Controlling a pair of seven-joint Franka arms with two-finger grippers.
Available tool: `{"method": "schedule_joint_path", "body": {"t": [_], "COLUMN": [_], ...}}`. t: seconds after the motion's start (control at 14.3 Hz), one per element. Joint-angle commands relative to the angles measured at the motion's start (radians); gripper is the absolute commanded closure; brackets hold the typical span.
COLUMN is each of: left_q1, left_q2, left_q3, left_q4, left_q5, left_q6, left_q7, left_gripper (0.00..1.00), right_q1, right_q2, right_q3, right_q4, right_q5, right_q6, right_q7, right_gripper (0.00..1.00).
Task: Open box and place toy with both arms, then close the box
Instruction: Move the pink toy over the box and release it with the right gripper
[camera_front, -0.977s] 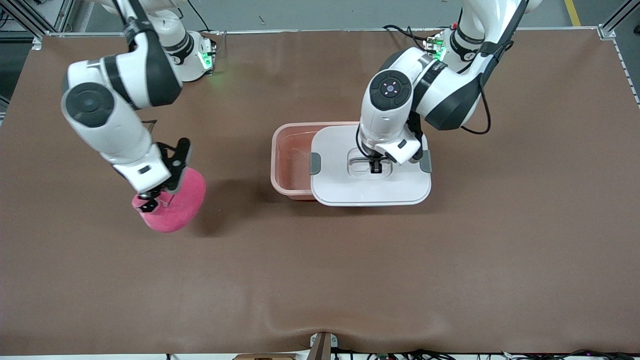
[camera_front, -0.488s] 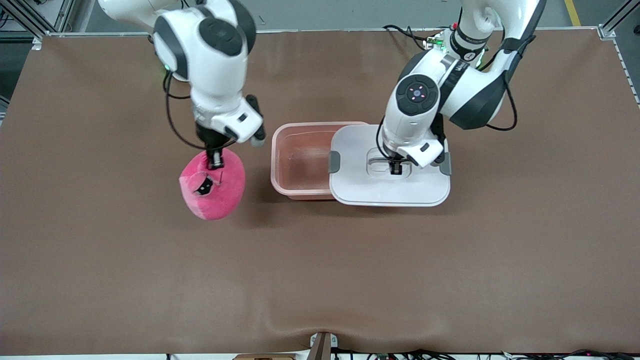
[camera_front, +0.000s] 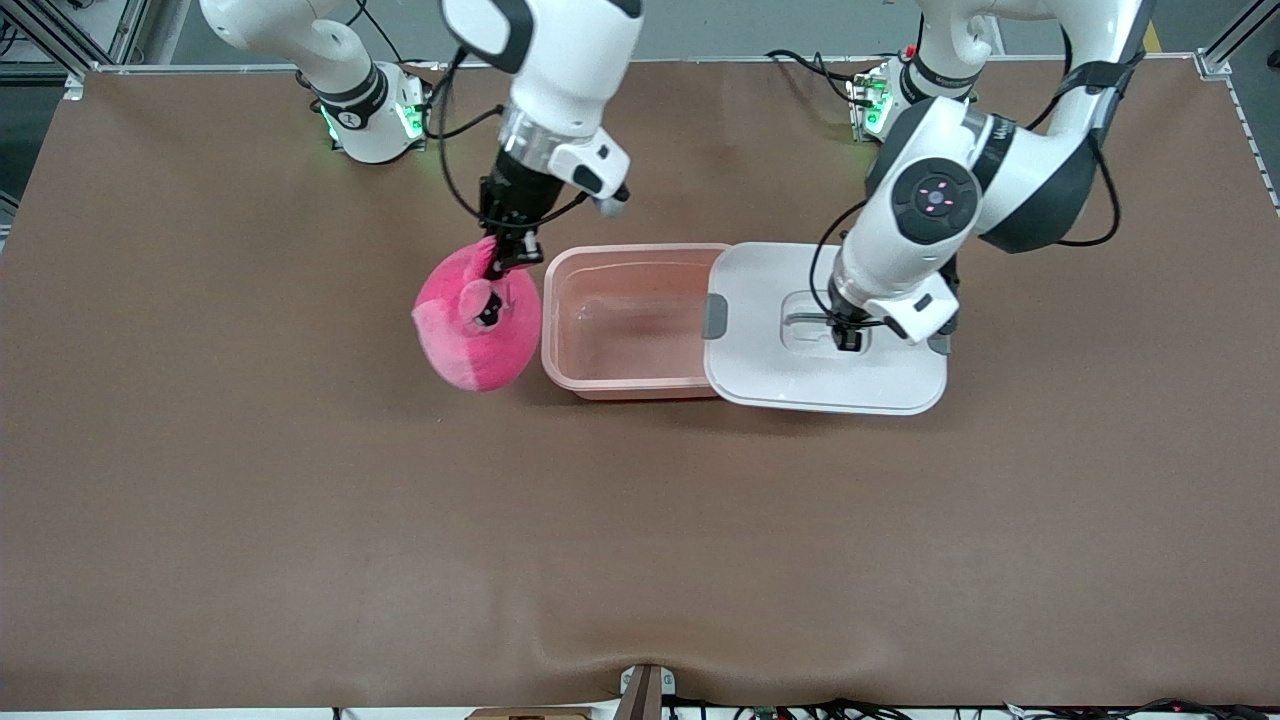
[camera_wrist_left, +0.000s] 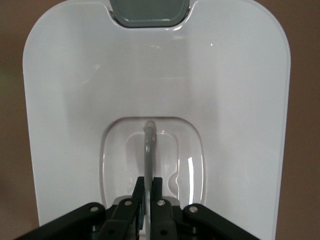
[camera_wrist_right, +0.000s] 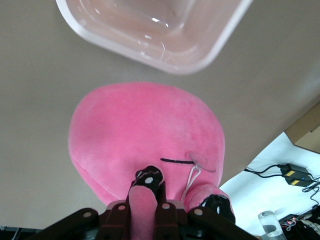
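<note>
The right gripper (camera_front: 497, 262) is pinching the toy (camera_front: 478, 325) by one soft ear, dangling it beside the open box (camera_front: 625, 318). The left gripper (camera_front: 846, 338) is clamping the lid (camera_front: 825, 330) by its stiff handle.

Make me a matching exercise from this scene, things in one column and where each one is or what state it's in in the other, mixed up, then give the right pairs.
Column one:
1. plush toy
2. white lid
3. pink tub
4. right pincer

Column two:
A. open, nothing inside
B. hanging beside the tub, over the table
C. held by its centre handle in the left pincer
D. shut on the toy

Pairs: 1-B, 2-C, 3-A, 4-D
</note>
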Motion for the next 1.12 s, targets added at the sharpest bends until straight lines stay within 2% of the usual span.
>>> {"method": "schedule_joint_path", "body": {"t": [0.0, 0.28, 0.56, 0.63, 0.7, 0.77, 0.84, 1.05], "left_q1": [0.027, 0.082, 0.134, 0.142, 0.151, 0.159, 0.173, 0.219], "left_q2": [-0.061, -0.093, -0.115, -0.115, -0.115, -0.115, -0.115, -0.113], "left_q3": [-0.010, -0.011, -0.011, -0.011, -0.011, -0.011, -0.011, -0.011], "left_q4": [-0.069, -0.137, -0.168, -0.168, -0.168, -0.168, -0.172, -0.181], "left_q5": [-0.021, -0.021, -0.022, -0.022, -0.022, -0.022, -0.022, -0.024], "left_q6": [0.038, 0.101, 0.112, 0.114, 0.114, 0.114, 0.114, 0.118], "left_q7": [0.027, 0.105, 0.196, 0.197, 0.202, 0.220, 0.251, 0.317], "left_gripper": [1.00, 1.00, 1.00, 1.00, 1.00, 1.00, 1.00, 1.00], "right_q1": [0.067, 0.120, 0.134, 0.138, 0.144, 0.152, 0.155, 0.190], "right_q2": [0.077, 0.186, 0.231, 0.237, 0.240, 0.240, 0.240, 0.231], "right_q3": [-0.012, -0.012, -0.013, -0.012, -0.012, -0.012, -0.013, -0.012], "right_q4": [0.066, 0.169, 0.204, 0.206, 0.206, 0.207, 0.210, 0.258], "right_q5": [-0.044, -0.050, -0.050, -0.050, -0.050, -0.050, -0.049, -0.038], "right_q6": [-0.056, -0.119, -0.125, -0.124, -0.121, -0.121, -0.124, -0.154], "right_q7": [0.075, 0.090, 0.089, 0.089, 0.090, 0.092, 0.090, 0.087], "right_gripper": [1.00, 1.00, 0.99, 0.92, 0.77, 0.41, 0.00, 0.00]}}
